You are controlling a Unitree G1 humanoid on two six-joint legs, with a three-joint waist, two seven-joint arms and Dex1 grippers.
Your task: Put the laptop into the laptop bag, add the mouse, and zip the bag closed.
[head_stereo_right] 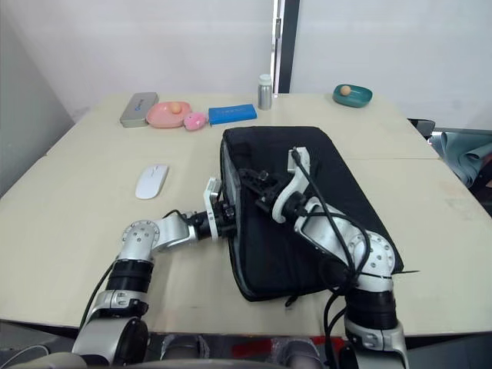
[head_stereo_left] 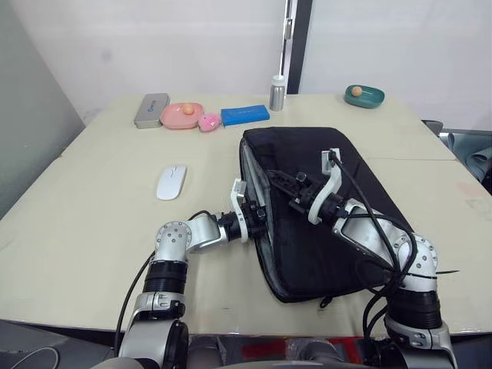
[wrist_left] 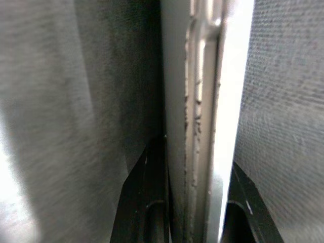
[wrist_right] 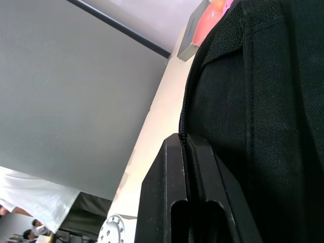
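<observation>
The black laptop bag (head_stereo_left: 304, 154) lies flat on the table, right of centre, with its open zipper side facing left. Inside that opening sits the silver-grey laptop (wrist_left: 192, 101), fabric on both sides of it. My left gripper (head_stereo_left: 257, 217) reaches into the opening, its fingers (wrist_left: 147, 202) closed on the laptop's edge. Just above the opening, my right gripper (head_stereo_left: 275, 181) is shut on the bag's upper zipper edge (wrist_right: 183, 116). The white mouse (head_stereo_left: 171, 182) rests on the table left of the bag, apart from both grippers.
Along the far edge stand a grey tin case (head_stereo_left: 151, 110), a pink dish (head_stereo_left: 182, 115) with an orange ball, a pink toy (head_stereo_left: 208, 122), a blue box (head_stereo_left: 245, 115), a silver bottle (head_stereo_left: 277, 93) and a green dish (head_stereo_left: 364, 96).
</observation>
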